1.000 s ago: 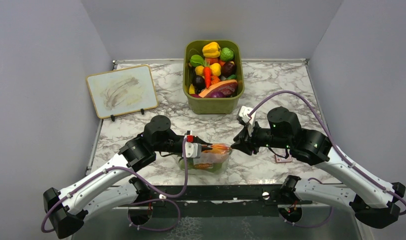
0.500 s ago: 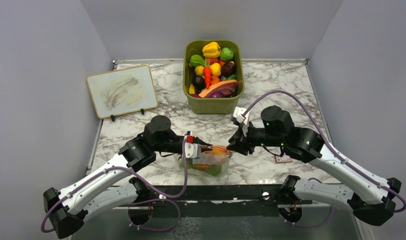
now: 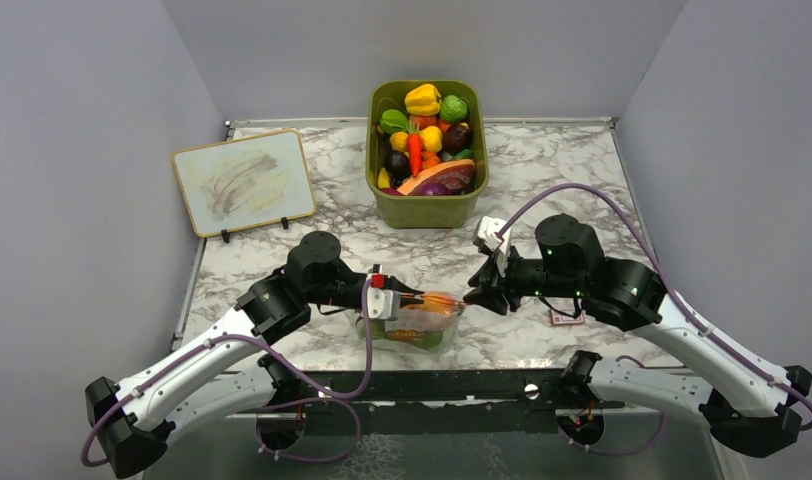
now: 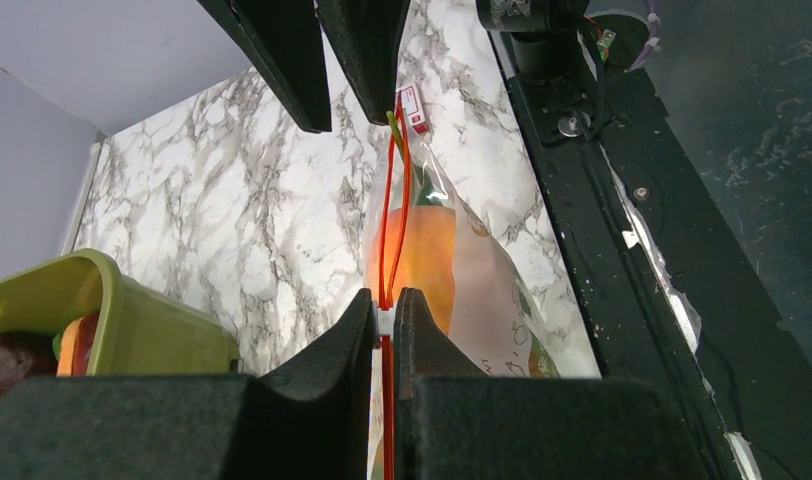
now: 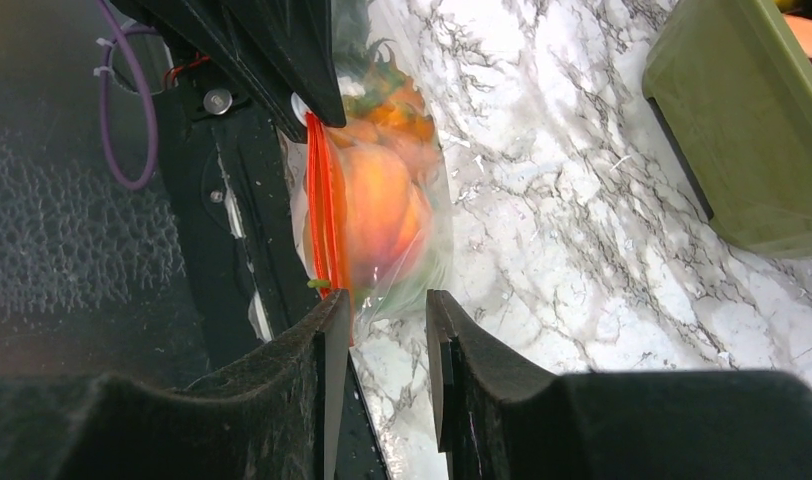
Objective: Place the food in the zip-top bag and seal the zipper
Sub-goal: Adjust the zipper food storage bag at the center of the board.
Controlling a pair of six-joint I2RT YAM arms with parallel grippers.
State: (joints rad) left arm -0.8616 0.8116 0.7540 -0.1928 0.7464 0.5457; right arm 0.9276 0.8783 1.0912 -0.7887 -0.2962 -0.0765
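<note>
At the far left of the counter (image 3: 542,160) a small whiteboard (image 3: 244,182) stands propped up (grey smudges across its face). Toward the near middle, the left pincer (image 4: 383,310) is pressed together on the zipper (image 4: 394,200), pinching the orange-red strip partway along its length. The zip-top bag (image 4: 492,300) lies close to the counter's near edge, between the two arms, its mouth edge running left to right. The food (image 3: 432,303) shows through the clear plastic: a round orange-peach fruit (image 5: 377,215) just under the strip, an orange bumpy fruit (image 5: 392,100) with a green leafy top beside it, and something green low in the bag. Farther back, well apart from the bag, an olive-green bin (image 3: 427,208) holds more toy produce. Just right of the bag, the right pincer (image 5: 382,325) stands spread at the strip's right end, the strip beside one finger rather than between the two. A small card (image 3: 565,317) lies on the counter under the right arm.
</note>
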